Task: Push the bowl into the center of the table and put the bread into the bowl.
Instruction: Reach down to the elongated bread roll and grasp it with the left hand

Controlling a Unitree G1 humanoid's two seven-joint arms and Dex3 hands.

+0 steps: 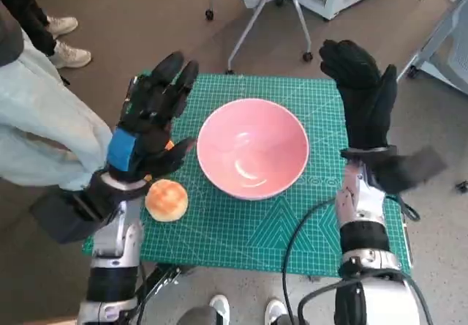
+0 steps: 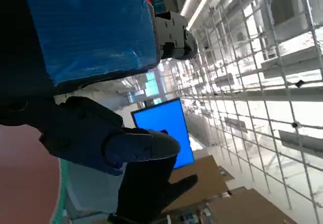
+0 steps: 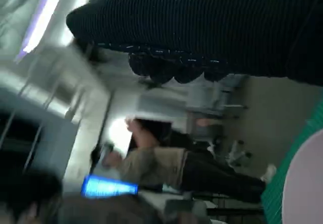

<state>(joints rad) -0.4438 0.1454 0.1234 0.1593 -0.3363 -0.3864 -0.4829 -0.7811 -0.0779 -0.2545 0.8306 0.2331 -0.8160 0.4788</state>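
At the far left of the head view a person's pale trouser leg [image 1: 36, 120] stood beside the tabletop [image 1: 248, 230], which carried a green cutting mat. The left robot hand [image 1: 150, 120] was raised above the mat's left side, fingers spread, holding nothing. The bread [image 1: 167, 199] lay on the mat just below that hand, near the bowl's left side but apart from it. The pink bowl [image 1: 252, 157] sat upright near mid-mat. The right robot hand [image 1: 362, 94] was raised at the right edge, fingers apart, holding nothing.
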